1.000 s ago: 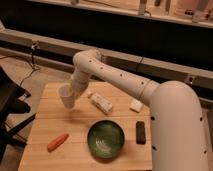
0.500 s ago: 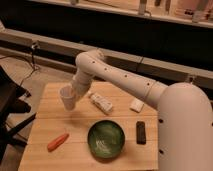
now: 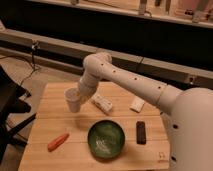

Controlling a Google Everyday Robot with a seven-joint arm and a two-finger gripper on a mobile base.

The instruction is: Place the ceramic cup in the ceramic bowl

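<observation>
A pale wooden tabletop (image 3: 47, 122) of joined planks is filling the lower part of the view, with the robot's white body (image 3: 194, 131) rising at its near right corner; closest to the front edge, an orange carrot-shaped thing (image 3: 58, 141) is lying at the left, the ceramic bowl (image 3: 106, 140) is sitting upright near the middle with its pale centre showing, and a small black rectangular object (image 3: 141, 132) is lying just to the bowl's right, apart from it. Further back, the white arm (image 3: 131, 82) is reaching leftward across the wood and bending down to the end effector (image 3: 81, 95), which is clenching the ceramic cup (image 3: 73, 101) from the cup's right side; the cup is standing upright with its mouth up, over the left half of the tabletop, behind and to the left of the bowl and well apart from it; whether its base is touching the wood cannot be told. A white packet (image 3: 103, 103) is lying just right of the end effector, and a flat white block (image 3: 137, 104) is resting further right. Beyond the far edge, a grey floor (image 3: 45, 72) is stretching to a long low ledge (image 3: 55, 47) and a dark wall (image 3: 100, 27); a cable (image 3: 34, 60) is hanging at the left, and a black chair (image 3: 9, 102) is standing beside the tabletop.
</observation>
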